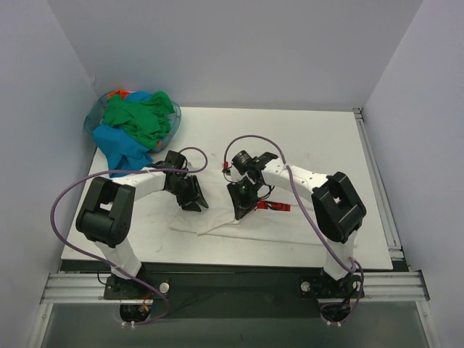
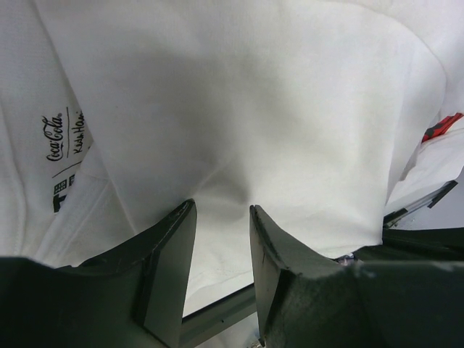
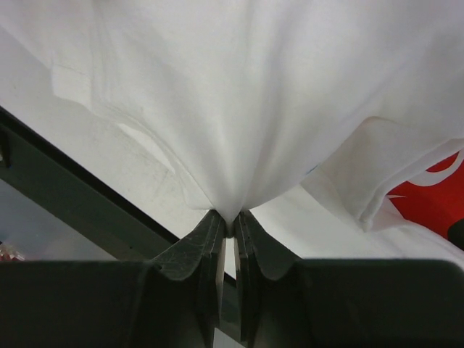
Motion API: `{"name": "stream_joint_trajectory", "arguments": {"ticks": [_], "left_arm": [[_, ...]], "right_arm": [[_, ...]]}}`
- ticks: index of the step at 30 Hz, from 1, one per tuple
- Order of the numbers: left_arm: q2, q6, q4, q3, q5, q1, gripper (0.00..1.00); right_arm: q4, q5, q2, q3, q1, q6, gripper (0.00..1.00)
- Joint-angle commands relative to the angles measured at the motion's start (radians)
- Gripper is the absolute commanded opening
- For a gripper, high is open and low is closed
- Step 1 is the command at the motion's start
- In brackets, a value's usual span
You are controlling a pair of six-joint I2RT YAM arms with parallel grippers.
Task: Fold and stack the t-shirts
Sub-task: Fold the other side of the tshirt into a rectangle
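The white t-shirt (image 1: 239, 226) lies partly folded on the table in front of both arms, its red logo (image 1: 274, 206) showing beside the right gripper. My right gripper (image 1: 241, 205) is shut on a pinched fold of the white shirt (image 3: 239, 109) and lifts it; the red print (image 3: 435, 199) shows at right. My left gripper (image 1: 194, 199) is open, its fingers (image 2: 170, 239) over the white cloth (image 2: 239, 109) without pinching it. A Coca-Cola label (image 2: 61, 145) shows at left. Green (image 1: 141, 116) and blue (image 1: 119, 145) shirts sit piled at the far left.
A blue basket (image 1: 98, 116) holds the coloured shirts at the table's far left corner, with an orange piece (image 1: 122, 93) peeking out. The table's near edge (image 1: 217, 264) runs just below the white shirt. White walls enclose the back and sides.
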Motion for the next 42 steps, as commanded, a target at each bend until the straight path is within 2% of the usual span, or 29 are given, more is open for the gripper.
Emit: {"name": "stream_joint_trajectory", "arguments": {"ticks": [1, 7, 12, 15, 24, 30, 37, 42], "left_arm": [[0.004, 0.053, -0.050, 0.010, -0.065, 0.013, 0.47], [0.021, 0.074, -0.076, 0.041, -0.076, 0.013, 0.47], [0.022, 0.094, -0.103, 0.076, -0.099, 0.013, 0.47], [0.015, 0.097, -0.105, 0.093, -0.099, 0.012, 0.49], [-0.025, 0.085, -0.134, 0.217, -0.077, -0.005, 0.51], [-0.088, 0.056, -0.186, 0.300, -0.114, -0.002, 0.53], [-0.007, 0.042, -0.156, 0.298, -0.061, -0.017, 0.53], [0.123, 0.067, -0.136, 0.314, -0.024, -0.027, 0.53]], "right_arm": [[-0.129, -0.071, 0.022, 0.039, 0.005, -0.038, 0.12], [-0.150, -0.013, 0.019, 0.011, -0.001, -0.042, 0.14], [-0.161, 0.015, -0.002, 0.010, -0.016, -0.044, 0.29], [-0.173, 0.024, -0.025, 0.019, -0.035, -0.044, 0.34], [-0.184, 0.061, -0.113, 0.036, -0.189, -0.050, 0.38], [-0.176, 0.139, -0.085, 0.073, -0.294, -0.094, 0.38], [-0.113, 0.217, -0.024, 0.062, -0.401, -0.111, 0.39], [-0.089, 0.217, 0.020, 0.024, -0.467, -0.111, 0.39]]}}
